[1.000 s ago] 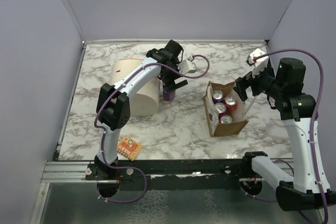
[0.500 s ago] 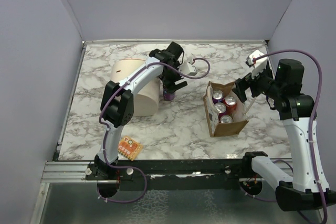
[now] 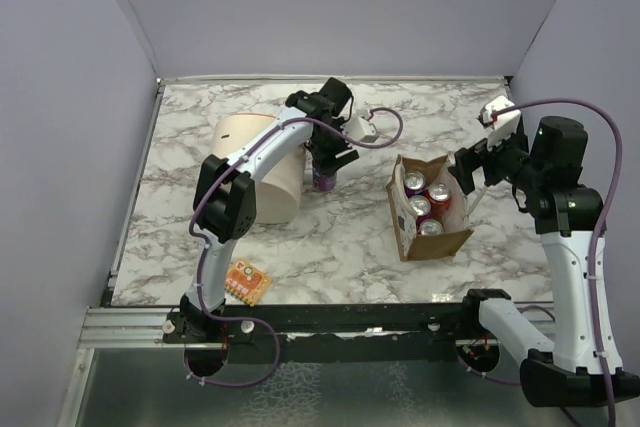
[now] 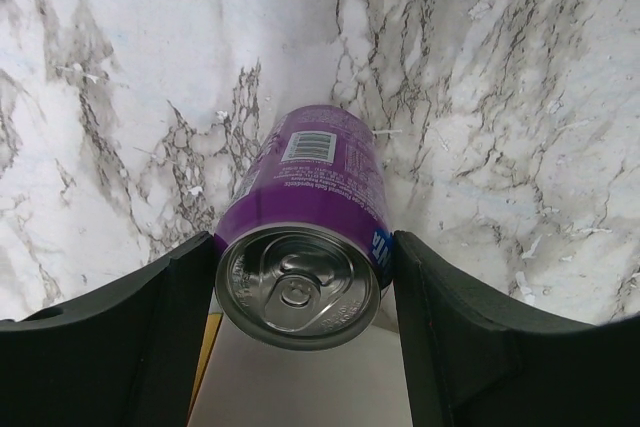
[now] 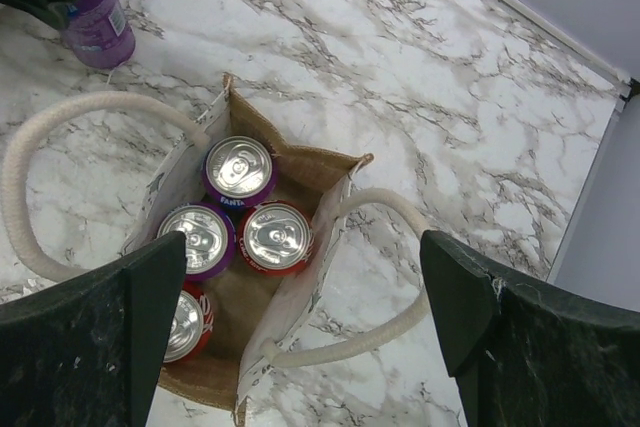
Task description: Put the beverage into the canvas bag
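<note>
1. At the far middle of the counter, the purple beverage can stood upright, not yet bagged.
2. Your left tool straddled it for a lift; it was gripping the can.
3. Your right tool hung spread wide above the canvas bag, which held four cans with room beside them.

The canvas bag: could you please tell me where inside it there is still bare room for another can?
Bare floor shows in the canvas bag between the red can and the wall by the right-hand handle, with a smaller gap beside the topmost purple can. Along the opposite wall it is crowded: cans stand packed together.
</note>
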{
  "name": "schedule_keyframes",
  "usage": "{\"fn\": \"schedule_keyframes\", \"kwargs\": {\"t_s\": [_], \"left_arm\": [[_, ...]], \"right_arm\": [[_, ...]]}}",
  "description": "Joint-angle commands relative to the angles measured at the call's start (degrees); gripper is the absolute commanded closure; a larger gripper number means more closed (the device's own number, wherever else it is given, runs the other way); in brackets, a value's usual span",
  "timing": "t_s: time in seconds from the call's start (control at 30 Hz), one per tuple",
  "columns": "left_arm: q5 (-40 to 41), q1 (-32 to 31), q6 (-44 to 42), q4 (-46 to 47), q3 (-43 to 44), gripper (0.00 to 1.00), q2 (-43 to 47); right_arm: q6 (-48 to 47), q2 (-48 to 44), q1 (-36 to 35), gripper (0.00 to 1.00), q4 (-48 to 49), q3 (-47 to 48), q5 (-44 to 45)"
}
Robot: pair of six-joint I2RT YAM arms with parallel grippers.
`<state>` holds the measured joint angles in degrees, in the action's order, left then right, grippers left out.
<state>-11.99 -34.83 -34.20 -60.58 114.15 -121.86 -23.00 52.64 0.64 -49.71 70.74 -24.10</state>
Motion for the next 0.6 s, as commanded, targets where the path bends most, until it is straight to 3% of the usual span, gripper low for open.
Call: {"fn": "schedule_keyframes", "kwargs": {"t_s": [0.0, 0.27, 0.57], "left_arm": [[-0.79, -1.00, -0.19, 2.62, 3.55, 0.84, 4.48], [0.29, -1.83, -0.79, 7.70, 4.11, 1.00, 10.29], [-3.62, -3.90, 7.01, 17.07, 4.89, 1.00, 21.08]], "right_arm": [[2.20, -1.38, 2.30, 0.00, 2.43, -1.31, 2.30], [3.78, -2.66, 5.51, 0.00, 3.10, -3.22, 6.67], [5.24, -2.95, 8.87, 0.00, 2.79, -6.34, 12.32]]}}
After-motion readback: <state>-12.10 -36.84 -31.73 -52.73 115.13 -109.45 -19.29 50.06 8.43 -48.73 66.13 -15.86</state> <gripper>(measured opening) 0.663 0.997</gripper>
